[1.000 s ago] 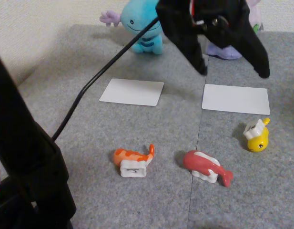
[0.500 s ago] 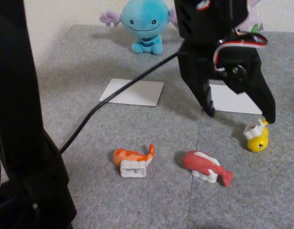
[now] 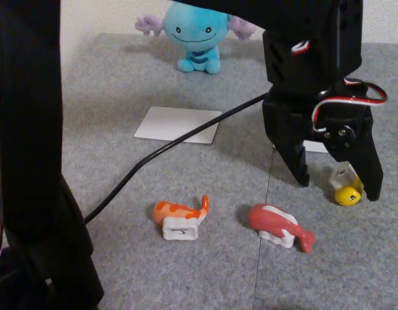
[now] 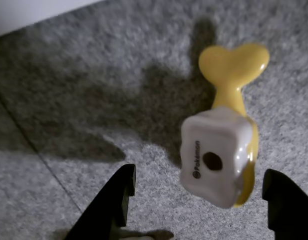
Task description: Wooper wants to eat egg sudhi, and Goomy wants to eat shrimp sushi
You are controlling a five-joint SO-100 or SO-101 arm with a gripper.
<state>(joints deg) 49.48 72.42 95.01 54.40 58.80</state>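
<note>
Nearest the fixed camera, the shrimp sushi (image 3: 180, 218) lies on the grey worktop (image 3: 121, 258), with a red-pink fish piece (image 3: 279, 227) to its right. Farther back and right, my end effector (image 3: 339, 188) hangs spread wide and grasping nothing, its fingers either side of the egg sudhi (image 3: 347, 186). My wrist view shows that toy (image 4: 224, 150) tipped over, its white rice block up. Beyond lie two white cards (image 3: 178, 124), and Wooper (image 3: 195, 35) sits at the far edge.
</note>
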